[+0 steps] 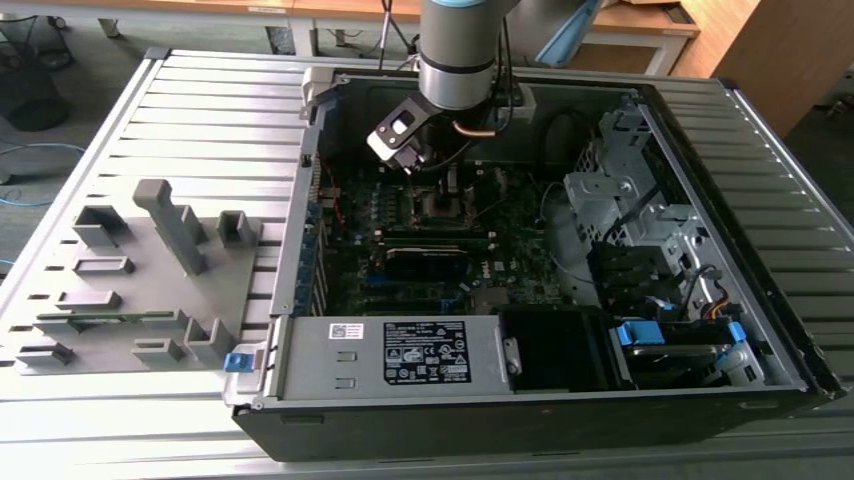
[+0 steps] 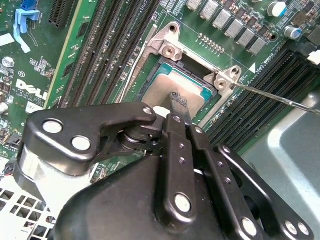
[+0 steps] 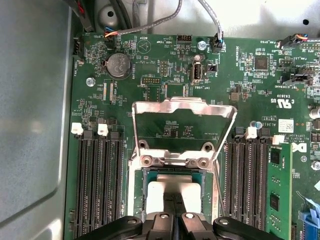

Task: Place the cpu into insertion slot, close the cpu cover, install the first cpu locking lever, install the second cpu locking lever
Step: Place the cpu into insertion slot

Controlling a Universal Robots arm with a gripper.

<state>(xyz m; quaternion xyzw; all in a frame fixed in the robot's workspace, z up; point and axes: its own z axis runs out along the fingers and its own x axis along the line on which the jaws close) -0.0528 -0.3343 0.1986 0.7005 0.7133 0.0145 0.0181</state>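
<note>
Robotics lab bench, seen from my remote station.
I'm working over a slotted metal table [image 1: 214, 120] carrying an opened computer case [image 1: 534, 430] and a grey parts fixture [image 1: 160, 290]; wooden desks [image 1: 627, 20], a wire waste bin [image 1: 34, 80] and loose floor cable [image 1: 34, 150] lie beyond.

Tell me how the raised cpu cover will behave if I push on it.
The cpu cover is a thin metal frame with a large window, so probably light and slightly springy. It joins a screwed bracket beside the cpu, so a push should likely swing it about that edge rather than slide it. Bare metal may be slippery.
</note>
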